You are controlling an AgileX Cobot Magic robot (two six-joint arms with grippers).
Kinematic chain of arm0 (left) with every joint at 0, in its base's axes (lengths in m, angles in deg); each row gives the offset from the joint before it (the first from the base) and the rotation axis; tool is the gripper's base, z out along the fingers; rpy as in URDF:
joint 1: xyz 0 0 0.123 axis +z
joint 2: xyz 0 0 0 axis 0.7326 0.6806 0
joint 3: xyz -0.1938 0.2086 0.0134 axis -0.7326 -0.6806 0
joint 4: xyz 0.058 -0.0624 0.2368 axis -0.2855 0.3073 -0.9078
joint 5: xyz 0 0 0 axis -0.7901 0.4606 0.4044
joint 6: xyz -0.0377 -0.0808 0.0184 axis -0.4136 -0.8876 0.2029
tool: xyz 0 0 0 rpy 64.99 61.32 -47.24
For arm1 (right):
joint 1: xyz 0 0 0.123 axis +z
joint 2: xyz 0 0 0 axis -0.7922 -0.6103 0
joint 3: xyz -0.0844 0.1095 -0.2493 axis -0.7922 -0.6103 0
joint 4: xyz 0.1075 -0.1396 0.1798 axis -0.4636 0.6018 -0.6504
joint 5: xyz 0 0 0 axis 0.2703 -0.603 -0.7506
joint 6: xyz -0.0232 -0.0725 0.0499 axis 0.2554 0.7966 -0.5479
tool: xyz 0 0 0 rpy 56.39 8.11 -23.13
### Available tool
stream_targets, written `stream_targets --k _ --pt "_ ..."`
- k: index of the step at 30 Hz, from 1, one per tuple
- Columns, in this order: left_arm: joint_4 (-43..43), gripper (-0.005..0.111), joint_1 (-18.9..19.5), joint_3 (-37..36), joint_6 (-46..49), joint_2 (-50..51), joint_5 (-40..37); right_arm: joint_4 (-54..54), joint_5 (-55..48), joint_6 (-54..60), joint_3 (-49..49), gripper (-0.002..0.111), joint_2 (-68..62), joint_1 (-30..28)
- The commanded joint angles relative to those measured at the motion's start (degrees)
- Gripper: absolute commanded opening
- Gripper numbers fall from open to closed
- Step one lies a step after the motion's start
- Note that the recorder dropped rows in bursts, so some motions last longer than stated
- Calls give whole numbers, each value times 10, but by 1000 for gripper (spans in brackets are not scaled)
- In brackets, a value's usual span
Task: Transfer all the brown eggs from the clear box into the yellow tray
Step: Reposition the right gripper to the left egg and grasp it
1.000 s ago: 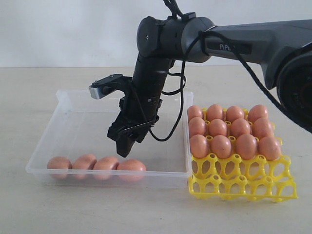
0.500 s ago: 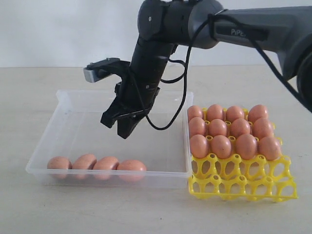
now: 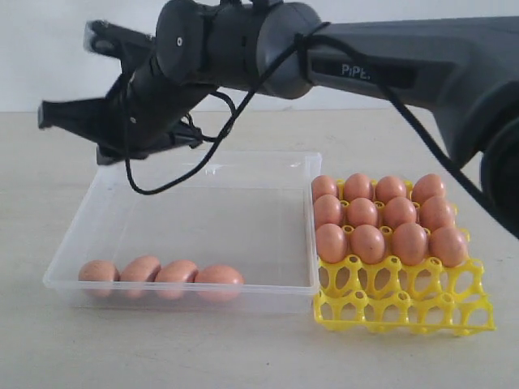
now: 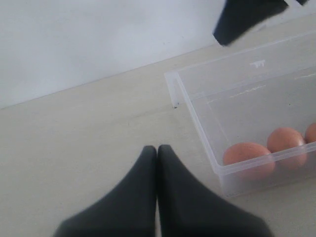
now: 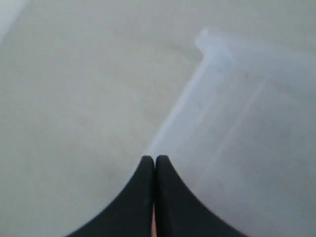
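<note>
- Exterior view: the yellow tray [image 3: 405, 300] sits just beside the clear box [image 3: 243, 154], at the box's 3 o'clock side
- Twelve brown eggs [image 3: 367, 241] fill three of the tray's rows; only the row along its 6 o'clock edge is bare, with four open cups
- Four more eggs lie side by side along the box's 6 o'clock wall, running from the 7 o'clock corner to well past mid-wall; the rest of the box floor is bare
- The right gripper [image 3: 42, 115] hangs high near the box's 10 o'clock corner and points out toward 9 o'clock, its jaws pressed together and carrying nothing
- By my reckoning the job is three quarters done: four eggs left to lift, matching the four free cups
- Left wrist view: the left gripper [image 4: 157, 149] has its fingers closed tip to tip and is empty; it is over the bare table [image 4: 74, 148], just outside a corner of the box, with some of the eggs showing through the wall
- Right wrist view: it is blurred, but the fingers meet with no egg between them, and a corner of the box lies beyond the tips
</note>
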Motion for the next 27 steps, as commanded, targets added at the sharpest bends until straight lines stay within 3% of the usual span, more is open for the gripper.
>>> stream_targets --k 1,5,11,13,18,19,27 --pt "4 -4 1 1 0 -1 4 10 -246 50 39 0 -49 -20" --pt "4 -4 1 1 0 -1 4 -2 -332 152 73 0 -67 -16" --pt "4 -4 1 1 0 -1 4 -10 -292 225 115 1 -67 -3" --pt "4 -4 1 1 0 -1 4 -18 -278 263 115 11 -68 1" --pt "4 -4 1 1 0 -1 4 -16 -240 288 115 62 -88 13" --pt "4 -4 1 1 0 -1 4 -17 -227 277 115 66 -91 16" --pt "4 -4 1 1 0 -1 4 -12 -172 254 115 62 -122 24"
